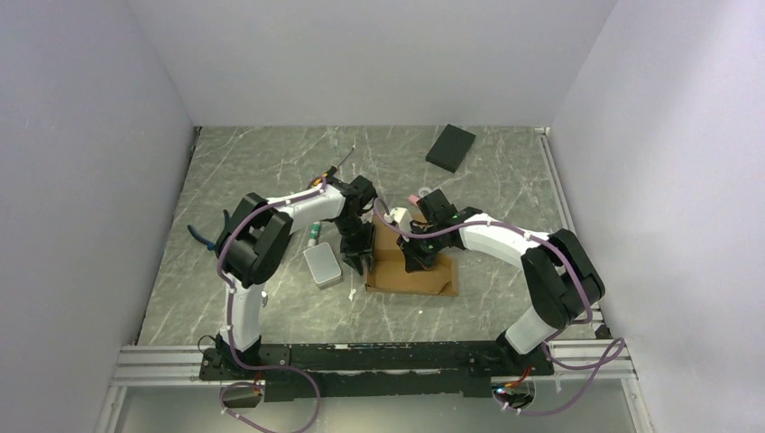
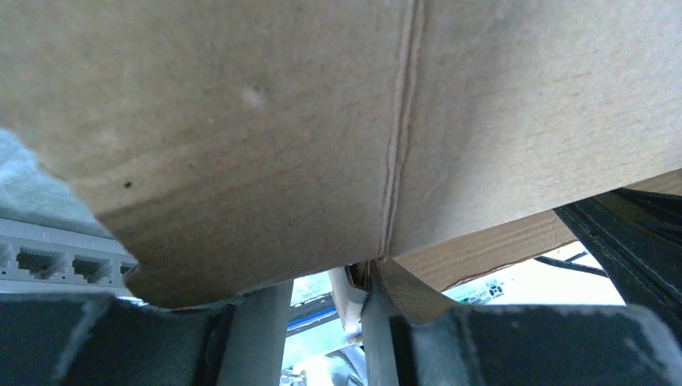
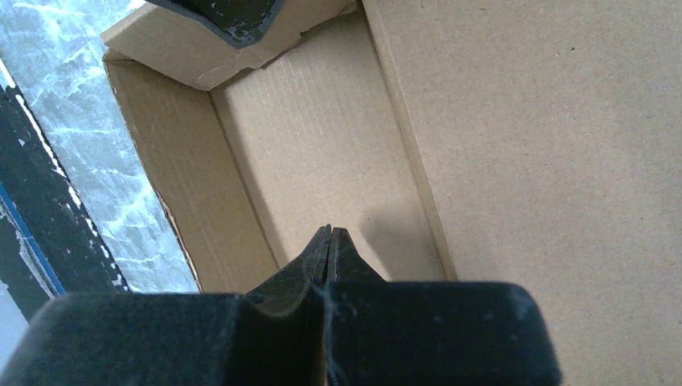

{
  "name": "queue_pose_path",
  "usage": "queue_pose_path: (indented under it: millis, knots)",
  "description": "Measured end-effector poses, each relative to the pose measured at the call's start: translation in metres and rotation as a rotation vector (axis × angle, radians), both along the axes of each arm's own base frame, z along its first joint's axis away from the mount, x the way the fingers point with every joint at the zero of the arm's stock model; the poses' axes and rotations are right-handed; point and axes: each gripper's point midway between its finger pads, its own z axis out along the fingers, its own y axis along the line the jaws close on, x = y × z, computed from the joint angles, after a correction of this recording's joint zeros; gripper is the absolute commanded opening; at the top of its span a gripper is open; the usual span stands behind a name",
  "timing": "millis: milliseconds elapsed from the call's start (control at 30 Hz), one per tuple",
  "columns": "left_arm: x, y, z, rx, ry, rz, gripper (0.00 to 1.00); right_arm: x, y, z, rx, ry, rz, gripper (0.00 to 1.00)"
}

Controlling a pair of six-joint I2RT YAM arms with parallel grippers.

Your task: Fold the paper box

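Fingers of the right gripper are pressed tight together and hold nothing. Their tip pokes down onto the floor of the paper box, close to a crease. Fingers of the left gripper stand a little apart. Light shows between them, and I see nothing pinched there. A big flap of the box stands right in front of them.

Seen from above, the box lies on the table between the two arms, partly folded. The left gripper is at its left edge and the right one is inside it. A small grey tin sits just beside the left gripper. A black slab lies far back.

I think the step now is to fold up the left wall. To do it well, the right gripper should push down firmly so the box does not slide or tip. The left gripper should push the flap slowly along its crease until it stands up straight. It should watch out for the tin, which looks close enough to bump.
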Motion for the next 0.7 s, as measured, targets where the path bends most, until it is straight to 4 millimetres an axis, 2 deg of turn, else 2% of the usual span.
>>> queue_pose_path:
  millis: [67, 100, 167, 233, 333, 400, 500, 567, 633, 700]
  knots:
    - [-0.001, -0.001, -0.001, 0.000, 0.001, 0.005, 0.37, 0.000, 0.000, 0.000, 0.000, 0.002, -0.003, 0.01]
    - [-0.001, -0.001, -0.001, 0.001, 0.001, 0.007, 0.32, 0.000, 0.000, 0.000, 0.000, 0.003, -0.004, 0.01]
    - [-0.002, -0.003, -0.002, 0.004, 0.001, 0.011, 0.12, 0.000, 0.000, 0.000, 0.001, 0.004, -0.004, 0.01]
    - [-0.003, -0.004, -0.004, 0.014, -0.008, 0.011, 0.03, 0.000, 0.000, 0.001, 0.002, 0.004, -0.004, 0.01]
    - [-0.004, -0.004, -0.005, 0.032, -0.024, 0.022, 0.00, -0.003, 0.002, 0.007, 0.018, 0.004, 0.005, 0.04]
    - [-0.004, -0.002, -0.003, 0.044, -0.042, 0.035, 0.00, -0.005, 0.004, 0.019, 0.045, -0.008, 0.024, 0.08]
    - [0.001, 0.004, 0.000, 0.077, -0.097, 0.055, 0.00, -0.006, 0.008, 0.056, 0.135, -0.061, 0.066, 0.21]
    - [0.008, 0.007, 0.004, 0.099, -0.145, 0.076, 0.00, -0.001, 0.004, 0.088, 0.214, -0.121, 0.066, 0.34]
    - [0.018, 0.011, 0.007, 0.123, -0.197, 0.103, 0.00, 0.012, -0.013, 0.129, 0.313, -0.215, 0.014, 0.46]
    - [0.025, 0.014, 0.007, 0.146, -0.235, 0.119, 0.00, 0.026, -0.035, 0.157, 0.367, -0.294, -0.078, 0.49]
